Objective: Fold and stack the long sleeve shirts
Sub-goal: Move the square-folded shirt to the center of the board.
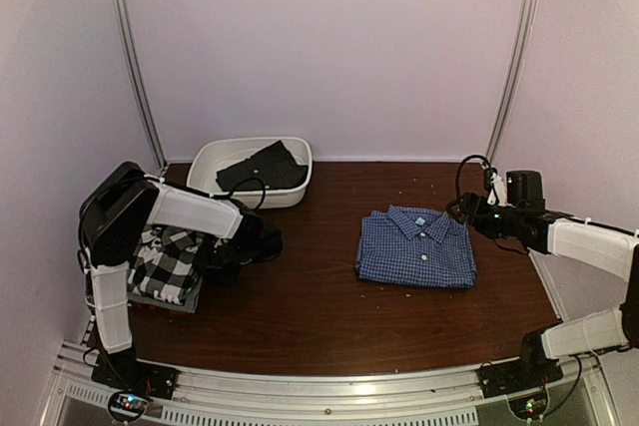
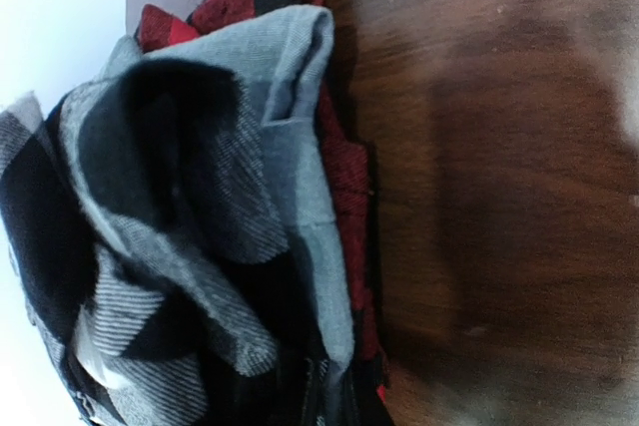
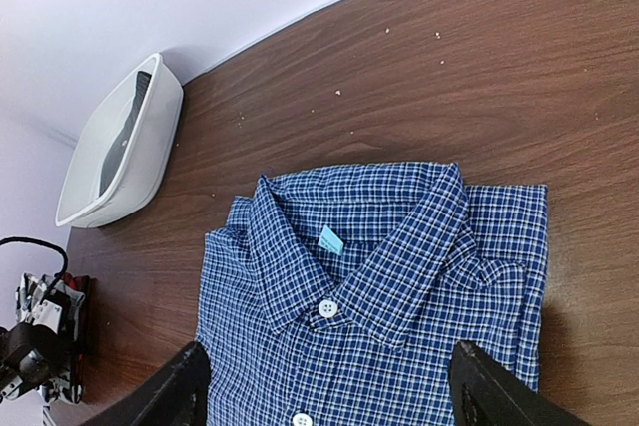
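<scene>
Two spots: blue fine-check shirt [image 3: 399, 306] lay folded flat, collar up, on the wood table [image 1: 300, 316], right gripper [image 3: 329, 391] spread wide over it. Bold plaid shirt [image 1: 165, 261] sat rumpled on the left stack [image 2: 344, 177]; left gripper [image 1: 255, 244] nearly shut.

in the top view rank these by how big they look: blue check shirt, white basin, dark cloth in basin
1-2. Folded blue-and-white checked cloth shirt and white oval plastic basin: near alike, too close to rank.
3. Dark cloth inside the basin, clearly smallest.
</scene>
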Robot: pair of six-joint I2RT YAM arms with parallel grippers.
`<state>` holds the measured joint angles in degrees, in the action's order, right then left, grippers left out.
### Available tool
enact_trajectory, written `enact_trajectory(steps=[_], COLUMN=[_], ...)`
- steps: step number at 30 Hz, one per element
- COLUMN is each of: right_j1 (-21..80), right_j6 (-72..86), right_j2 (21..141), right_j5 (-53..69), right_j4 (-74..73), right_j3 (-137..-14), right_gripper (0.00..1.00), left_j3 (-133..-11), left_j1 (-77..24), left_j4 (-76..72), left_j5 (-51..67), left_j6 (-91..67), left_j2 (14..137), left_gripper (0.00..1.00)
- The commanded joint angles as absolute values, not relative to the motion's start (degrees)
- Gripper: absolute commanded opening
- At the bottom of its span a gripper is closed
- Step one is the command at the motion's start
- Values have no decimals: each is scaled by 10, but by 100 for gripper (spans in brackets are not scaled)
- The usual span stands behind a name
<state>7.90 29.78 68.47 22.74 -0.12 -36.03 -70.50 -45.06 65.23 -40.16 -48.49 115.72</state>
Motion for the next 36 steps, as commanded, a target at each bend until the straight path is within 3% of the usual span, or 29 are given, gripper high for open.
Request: enact_trajectory(steps=[1, 12, 28, 36], right_j1=[81, 82, 82, 82], right_j6=[301, 299, 283, 280], right_j2=[672, 672, 665, 662], right_j5=[233, 233, 229, 227], right_j4=[17, 18, 4, -17], right_j3=[-355, -351, -354, -355], right_gripper=[83, 83, 83, 83], left_j3=[-709, -797, -1119, -1184], left_j1=[-448, -479, -571, -579], left_j4=[653, 669, 674, 638], left_j5=[-411, -383, -220, -158], left_j6=[-482, -457, -419, -407], left_j2=[1163, 1161, 1280, 1316], left_gripper=[2, 0, 0, 0])
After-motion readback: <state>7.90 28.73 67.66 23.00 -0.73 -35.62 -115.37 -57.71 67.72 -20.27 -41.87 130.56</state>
